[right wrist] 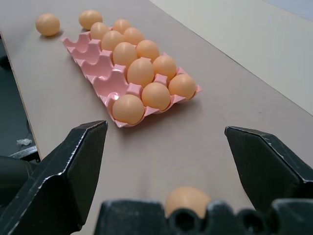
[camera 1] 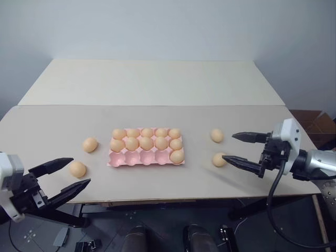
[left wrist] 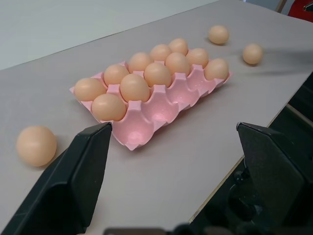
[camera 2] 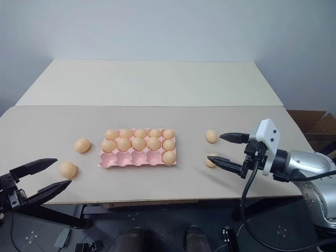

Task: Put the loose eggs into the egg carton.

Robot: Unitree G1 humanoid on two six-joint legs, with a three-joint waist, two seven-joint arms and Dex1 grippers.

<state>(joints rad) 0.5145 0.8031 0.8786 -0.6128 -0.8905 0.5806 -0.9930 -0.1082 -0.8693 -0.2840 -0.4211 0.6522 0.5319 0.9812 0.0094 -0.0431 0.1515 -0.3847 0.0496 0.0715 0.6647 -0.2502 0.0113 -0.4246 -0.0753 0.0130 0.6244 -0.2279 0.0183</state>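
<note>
The pink egg carton (camera 1: 135, 157) lies mid-table, its two far rows full of eggs and one egg (camera 1: 177, 156) at the right end of the near row. Two loose eggs (camera 1: 90, 145) (camera 1: 77, 168) lie to its left, two more (camera 1: 217, 135) (camera 1: 219, 159) to its right. My left gripper (camera 1: 81, 170) hovers open at the table's front-left edge, next to the nearer left egg, holding nothing. My right gripper (camera 1: 228, 146) stands open beside the two right eggs; the nearer one (right wrist: 188, 200) shows low between its fingers, not gripped.
The carton sits on a beige table whose front edge (camera 1: 173, 198) runs just past both grippers. A second pale table (camera 1: 152, 79) adjoins behind. A brown box (camera 1: 315, 123) stands off the table's right end.
</note>
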